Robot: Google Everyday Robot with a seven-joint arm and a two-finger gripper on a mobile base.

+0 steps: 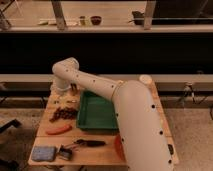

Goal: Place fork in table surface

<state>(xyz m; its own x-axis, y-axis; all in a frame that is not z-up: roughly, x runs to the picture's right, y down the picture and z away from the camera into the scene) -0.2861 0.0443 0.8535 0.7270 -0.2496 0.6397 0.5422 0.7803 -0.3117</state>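
My gripper hangs below the white wrist joint over the far left end of the light wooden table surface, just left of the green tray. The arm's own links leave it in view. I cannot pick out the fork; it may be hidden at the gripper or under the wrist. A dark cluster of small items lies just in front of the gripper.
An orange carrot lies at the left, and a blue sponge sits at the front left corner. A black-handled tool lies in front of the tray. An orange bowl is partly behind my arm. A white cup stands at the back right.
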